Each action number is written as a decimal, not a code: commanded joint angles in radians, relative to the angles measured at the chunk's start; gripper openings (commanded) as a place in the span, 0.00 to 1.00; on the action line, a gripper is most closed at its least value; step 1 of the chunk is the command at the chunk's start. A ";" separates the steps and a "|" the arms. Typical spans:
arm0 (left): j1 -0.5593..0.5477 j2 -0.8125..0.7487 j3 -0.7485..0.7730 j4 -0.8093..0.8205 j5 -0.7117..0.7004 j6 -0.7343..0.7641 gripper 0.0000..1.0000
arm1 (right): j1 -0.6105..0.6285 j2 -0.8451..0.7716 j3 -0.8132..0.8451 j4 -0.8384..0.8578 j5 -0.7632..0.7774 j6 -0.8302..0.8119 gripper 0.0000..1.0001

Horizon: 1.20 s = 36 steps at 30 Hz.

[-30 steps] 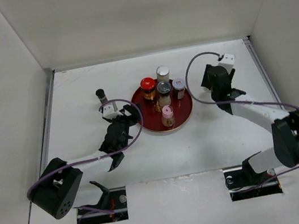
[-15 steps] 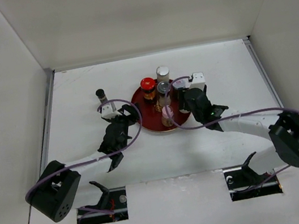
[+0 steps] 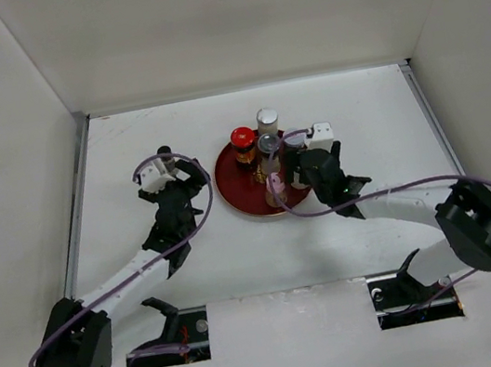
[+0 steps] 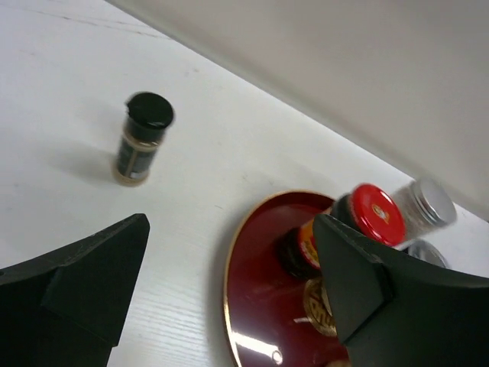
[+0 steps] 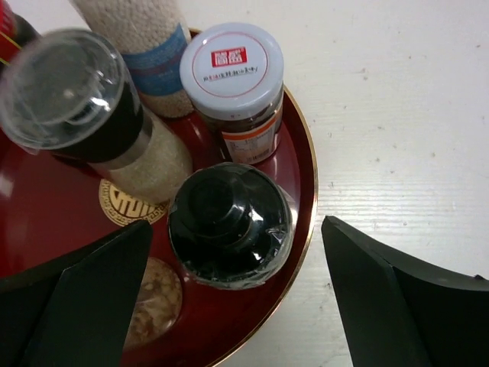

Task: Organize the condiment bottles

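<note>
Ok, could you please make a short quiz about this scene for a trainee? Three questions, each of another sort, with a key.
1. True or false: the black-capped bottle stands on the tray.
2. Which one hangs above the tray? A) the left pincer B) the right pincer C) neither
3. Fill in: the left pincer is ____ (open or shut).

Key: 1 false, it stands on the table beside the tray. 2 B. 3 open.
</note>
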 commanded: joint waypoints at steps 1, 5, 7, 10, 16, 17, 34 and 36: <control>0.056 -0.031 0.096 -0.170 -0.085 -0.014 0.90 | 0.010 -0.118 -0.011 0.046 0.032 0.017 1.00; 0.142 0.067 0.177 -0.256 -0.059 -0.004 0.90 | 0.010 -0.258 -0.078 0.014 0.057 0.045 1.00; 0.187 0.124 0.214 -0.275 -0.024 -0.004 0.89 | 0.010 -0.344 -0.133 0.018 0.065 0.072 1.00; 0.233 0.192 0.269 -0.277 0.007 -0.002 0.89 | 0.006 -0.454 -0.219 0.047 0.066 0.117 1.00; 0.300 0.348 0.427 -0.284 0.102 0.038 0.79 | 0.000 -0.554 -0.301 0.121 0.048 0.132 0.53; 0.308 0.371 0.452 -0.289 0.113 0.039 0.79 | 0.001 -0.554 -0.302 0.127 0.036 0.132 0.52; 0.325 0.652 0.699 -0.441 0.117 0.099 0.65 | 0.012 -0.490 -0.290 0.156 -0.024 0.131 0.71; 0.328 0.667 0.705 -0.441 0.114 0.099 0.61 | 0.012 -0.490 -0.289 0.157 -0.024 0.129 0.72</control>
